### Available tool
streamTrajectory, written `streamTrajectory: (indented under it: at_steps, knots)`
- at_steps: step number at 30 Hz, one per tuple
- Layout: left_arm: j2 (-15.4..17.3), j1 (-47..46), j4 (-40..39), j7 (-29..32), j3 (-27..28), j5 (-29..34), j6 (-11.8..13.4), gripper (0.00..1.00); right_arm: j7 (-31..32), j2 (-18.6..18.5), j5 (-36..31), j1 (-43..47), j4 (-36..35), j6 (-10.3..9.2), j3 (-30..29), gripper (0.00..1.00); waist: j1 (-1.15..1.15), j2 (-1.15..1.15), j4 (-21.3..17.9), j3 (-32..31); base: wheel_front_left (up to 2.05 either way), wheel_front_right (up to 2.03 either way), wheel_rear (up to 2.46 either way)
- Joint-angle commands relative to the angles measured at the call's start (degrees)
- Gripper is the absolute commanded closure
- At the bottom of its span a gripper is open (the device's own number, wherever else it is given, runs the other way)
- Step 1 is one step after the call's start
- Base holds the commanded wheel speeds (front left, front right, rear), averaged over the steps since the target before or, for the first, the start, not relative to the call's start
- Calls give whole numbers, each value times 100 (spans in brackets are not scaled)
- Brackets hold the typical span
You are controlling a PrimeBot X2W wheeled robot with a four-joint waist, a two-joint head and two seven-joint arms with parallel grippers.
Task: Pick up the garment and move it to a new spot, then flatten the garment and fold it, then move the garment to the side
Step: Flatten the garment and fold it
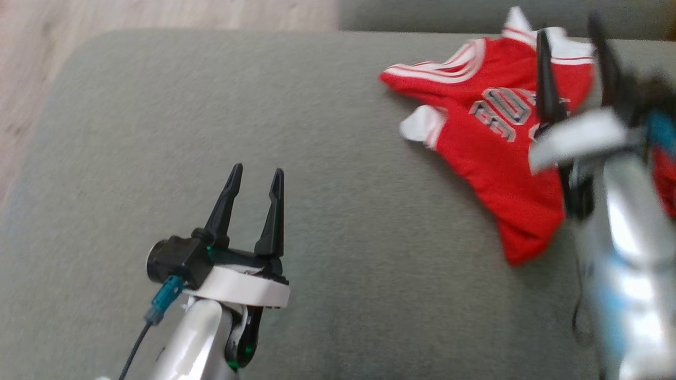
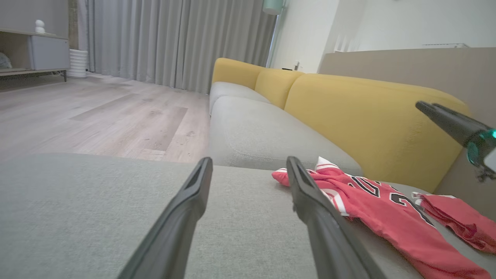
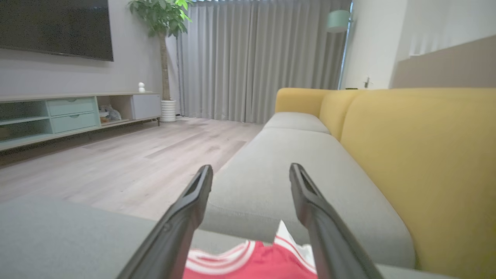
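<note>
r hand (image 1: 569, 27) splayed wide above garment (image 1: 491, 155)

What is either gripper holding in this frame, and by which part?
Nothing is held. The left gripper stands open over the grey cushion, and the right gripper is open over the red jersey lying on it.

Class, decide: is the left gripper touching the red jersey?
Apart. The head view shows the left gripper open over bare grey cushion, well clear of the red jersey.
</note>
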Motion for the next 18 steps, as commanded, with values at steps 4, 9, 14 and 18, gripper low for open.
streamTrajectory:
  at_steps: [4,9,14,18]
  knots:
    - [38,-28,-39,-29,285,125,-54,0,-49,239,103,1259,-1004,19,-186,0,1,0,-519,-313,0,0,0]
    - [38,31,143,-29,396,208,-83,0,57,293,312,2374,-1630,19,-84,0,1,0,-853,-375,0,0,0]
    - [63,-46,292,-29,424,365,-137,0,106,295,474,2574,-2003,19,81,0,1,0,-1083,-323,0,0,0]
    - [177,-297,516,-29,386,557,-181,0,193,296,614,2559,-2317,19,121,0,1,0,-1304,-164,0,0,0]
